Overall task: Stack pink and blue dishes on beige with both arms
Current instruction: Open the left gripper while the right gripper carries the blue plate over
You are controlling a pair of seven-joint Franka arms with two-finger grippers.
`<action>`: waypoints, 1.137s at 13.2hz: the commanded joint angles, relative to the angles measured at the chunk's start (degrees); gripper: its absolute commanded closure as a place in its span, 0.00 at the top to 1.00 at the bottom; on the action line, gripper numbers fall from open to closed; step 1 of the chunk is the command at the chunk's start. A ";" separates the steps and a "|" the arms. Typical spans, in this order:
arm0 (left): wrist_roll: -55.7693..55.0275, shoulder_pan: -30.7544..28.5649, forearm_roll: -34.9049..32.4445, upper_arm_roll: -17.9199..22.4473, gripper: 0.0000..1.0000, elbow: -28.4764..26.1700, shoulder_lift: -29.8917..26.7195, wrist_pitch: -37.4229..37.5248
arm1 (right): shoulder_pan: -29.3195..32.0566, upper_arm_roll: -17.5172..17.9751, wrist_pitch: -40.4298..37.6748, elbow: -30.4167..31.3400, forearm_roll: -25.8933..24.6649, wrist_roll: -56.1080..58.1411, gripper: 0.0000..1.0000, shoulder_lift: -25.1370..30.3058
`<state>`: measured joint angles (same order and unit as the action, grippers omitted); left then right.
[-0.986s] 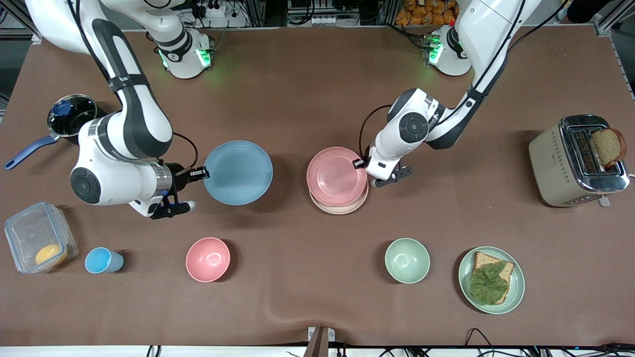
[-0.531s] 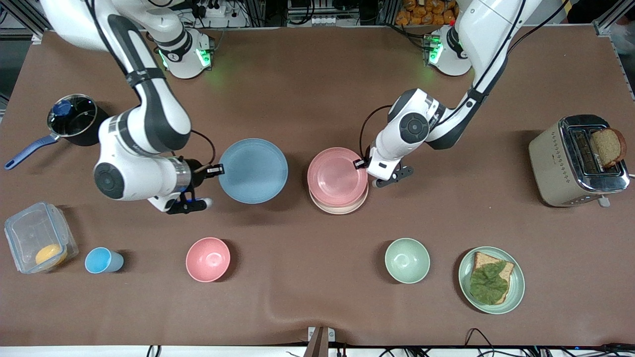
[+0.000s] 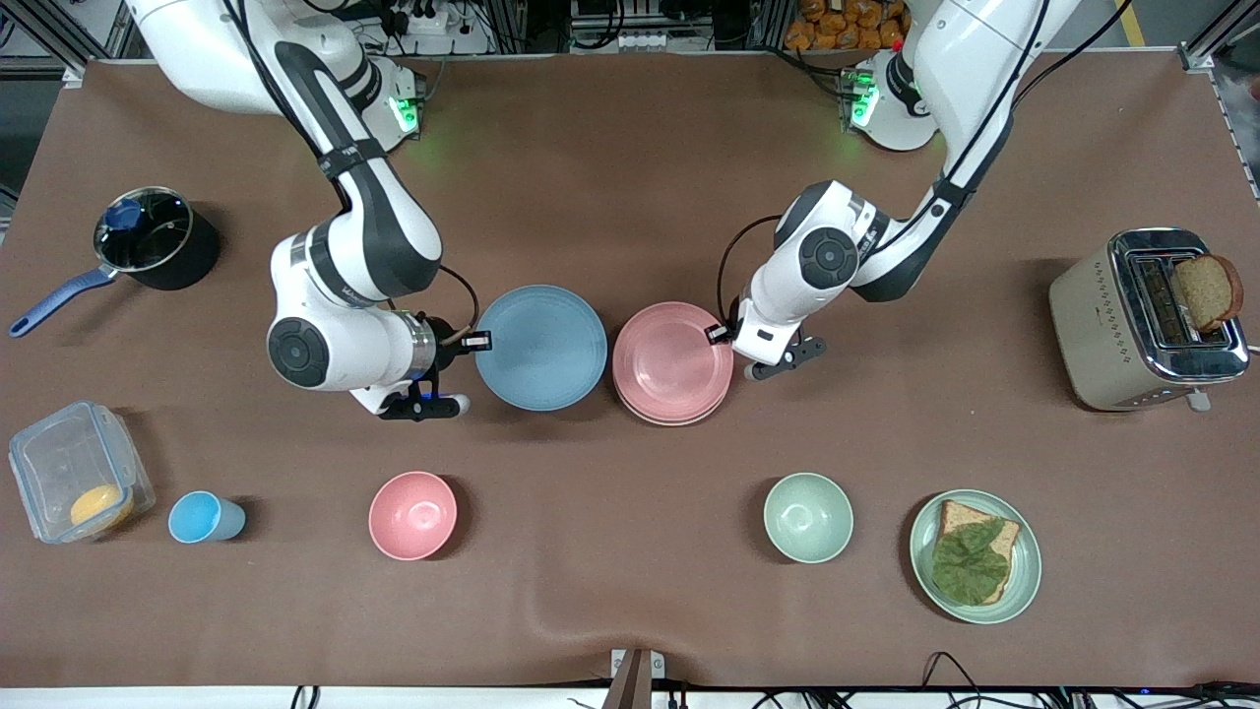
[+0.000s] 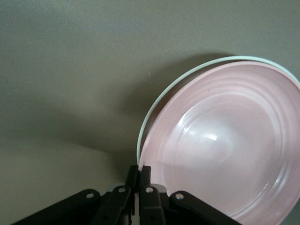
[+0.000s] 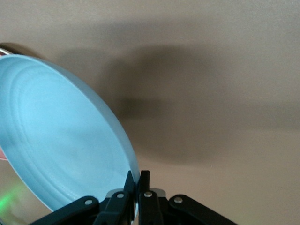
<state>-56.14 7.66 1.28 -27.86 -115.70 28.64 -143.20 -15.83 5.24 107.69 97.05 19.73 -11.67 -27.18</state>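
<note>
We see the left gripper (image 4: 138, 183) pinching the rim of the pink plate (image 4: 220, 140), its black fingers (image 4: 131, 180) closed tight on the edge; a pale rim (the beige plate (image 4: 161, 97)) peeks out just beneath, over the brown table (image 4: 70, 70)

Between blue plate (image 3: 540, 347) and pink plate (image 3: 672, 360): only a thin gap, rims almost meeting, no passage for a tool. Right tool (image 3: 476, 342) pinched on the blue plate's rim toward the right arm's end; left tool (image 3: 720, 334) pinched on the pink plate's rim toward the left arm's end, both sides blocked. Beige plate (image 3: 679, 417) under the pink one, barely showing. Nearer the front camera: pink bowl (image 3: 412, 515), green bowl (image 3: 808, 517), with a wide bare strip of surface (image 3: 610, 532) between them. Toward the bases: broad open surface. Pot (image 3: 148, 236), blue cup (image 3: 202, 517), container (image 3: 74, 483), toaster (image 3: 1142, 320), green plate (image 3: 1026, 551) well apart at the ends.
</note>
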 commanded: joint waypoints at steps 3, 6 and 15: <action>-3.27 1.04 -1.72 0.61 0.00 3.73 3.44 -0.41 | -0.17 -0.32 0.68 0.77 1.37 -0.63 0.00 0.46; -3.62 1.30 -1.63 0.97 0.69 3.65 3.62 -0.41 | 0.27 -0.32 0.68 0.77 1.37 -0.46 0.00 0.38; -0.75 -6.77 -2.16 0.88 1.00 6.62 -14.73 14.41 | -3.93 -0.32 5.66 0.68 4.97 -6.85 0.00 -0.32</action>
<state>-59.09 3.58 0.52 -27.05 -109.30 20.81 -134.74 -17.00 5.01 110.13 97.26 22.87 -14.21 -27.36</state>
